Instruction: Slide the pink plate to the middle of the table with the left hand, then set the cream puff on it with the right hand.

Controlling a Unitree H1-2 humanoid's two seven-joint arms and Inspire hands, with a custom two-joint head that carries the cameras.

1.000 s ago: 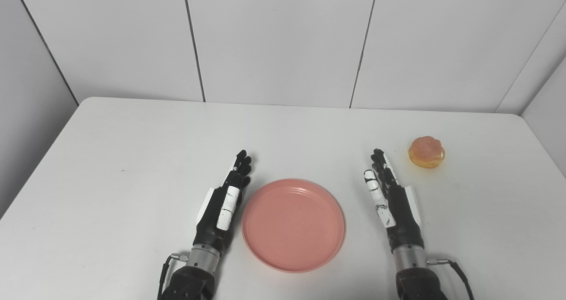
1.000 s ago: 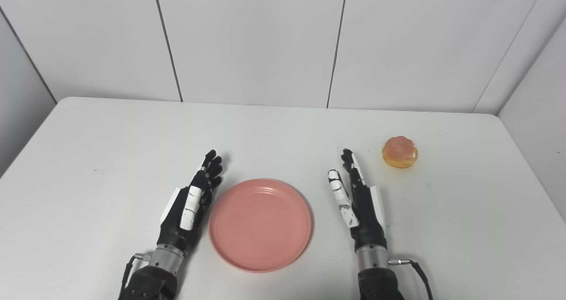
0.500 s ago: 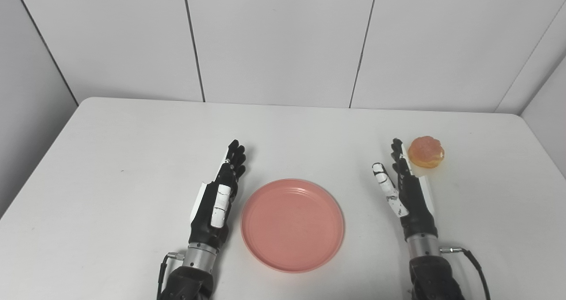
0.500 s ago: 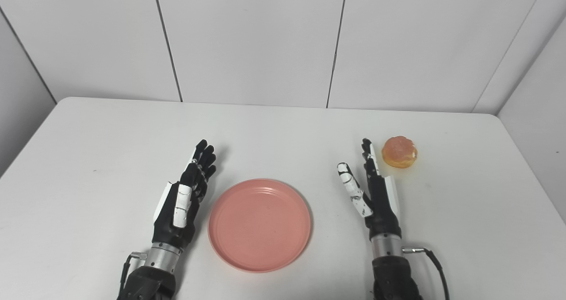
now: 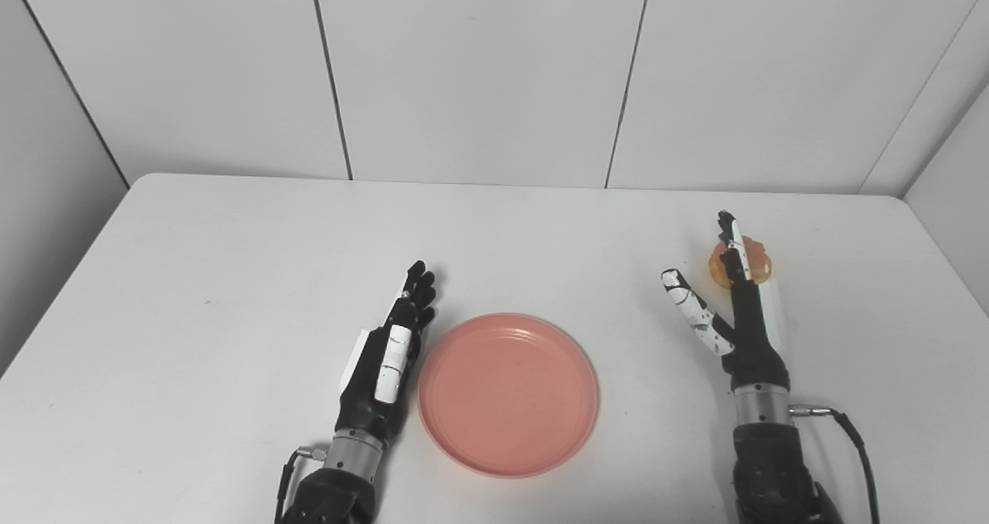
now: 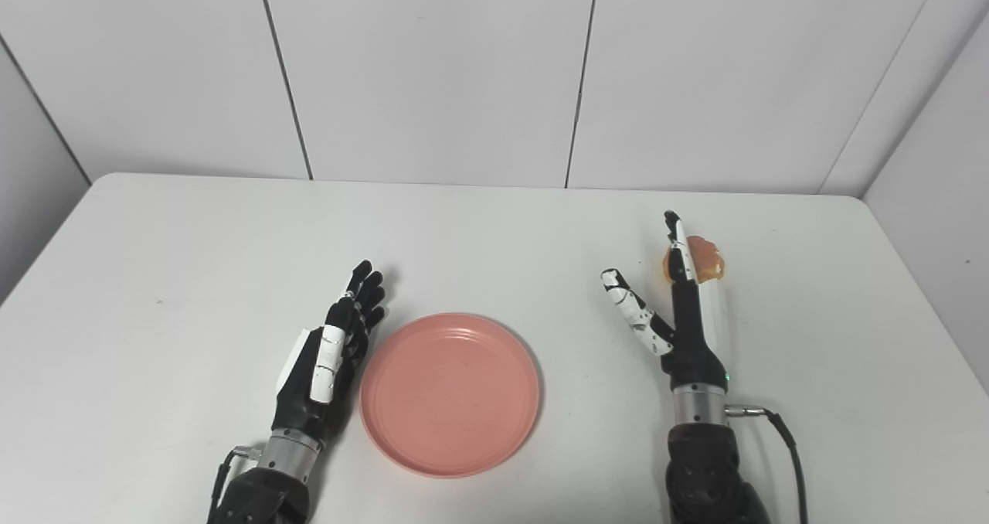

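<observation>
**Right hand reaching for the cream puff**

As the pink plate (image 5: 508,394) lies near the middle of the tabletop (image 5: 232,277), the step in hand seems to be the pick-up. The right hand (image 5: 738,307) stands edge-on in front of the cream puff (image 6: 705,256), fingers (image 5: 730,242) straight, thumb spread, holding nothing. The left hand (image 5: 390,350) waits beside the plate, also empty, fingers straight. Next, the fingers must wrap gently around the soft puff.

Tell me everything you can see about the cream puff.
The cream puff is small, round and golden-orange with a glossy, bumpy top. It sits on the white table, far right, well away from the pink plate. The open right robot hand partly covers its left side; contact can't be confirmed.
</observation>
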